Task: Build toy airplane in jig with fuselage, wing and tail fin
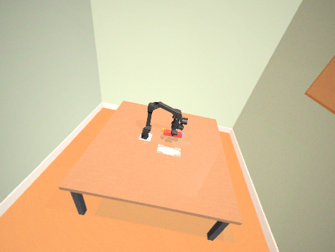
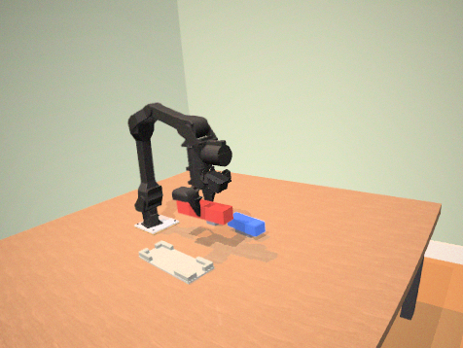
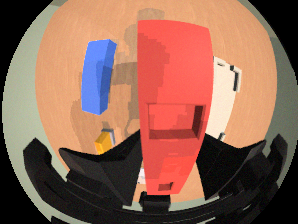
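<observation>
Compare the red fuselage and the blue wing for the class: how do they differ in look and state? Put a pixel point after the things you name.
The red fuselage (image 1: 178,134) (image 2: 218,213) (image 3: 175,65) is held in the gripper (image 3: 169,150), raised; the blue wing (image 2: 249,226) (image 3: 97,77) is ungripped. The fuselage's top has two recessed sockets; the wing shows none. The fuselage is longer than the wing. Both are blocky and single-coloured.

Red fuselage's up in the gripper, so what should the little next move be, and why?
Probably carry the fuselage across until it lines up above the cradle: the gripper grips it above the table, sockets facing up, but the cradle lies off to one side, with nothing seated in it.
</observation>
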Controlling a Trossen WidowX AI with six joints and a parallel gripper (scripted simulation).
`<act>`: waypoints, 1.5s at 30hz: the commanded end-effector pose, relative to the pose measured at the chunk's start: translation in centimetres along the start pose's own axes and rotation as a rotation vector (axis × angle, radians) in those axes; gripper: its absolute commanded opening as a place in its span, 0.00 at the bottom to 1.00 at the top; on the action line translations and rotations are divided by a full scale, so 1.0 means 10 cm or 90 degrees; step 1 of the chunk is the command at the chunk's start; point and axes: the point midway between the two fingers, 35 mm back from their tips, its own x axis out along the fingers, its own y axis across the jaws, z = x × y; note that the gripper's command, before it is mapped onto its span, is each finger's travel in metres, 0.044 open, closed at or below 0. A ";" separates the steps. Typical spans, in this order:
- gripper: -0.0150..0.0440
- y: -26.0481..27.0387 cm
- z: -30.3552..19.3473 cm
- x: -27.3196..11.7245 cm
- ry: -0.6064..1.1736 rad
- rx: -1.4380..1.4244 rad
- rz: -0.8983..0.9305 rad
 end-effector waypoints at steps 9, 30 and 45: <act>0.25 0.00 -0.05 -0.30 -0.012 -0.002 -0.001; 0.25 -0.59 -0.02 0.00 -0.013 0.046 -0.008; 0.25 -1.02 -0.08 0.22 -0.012 0.063 -0.008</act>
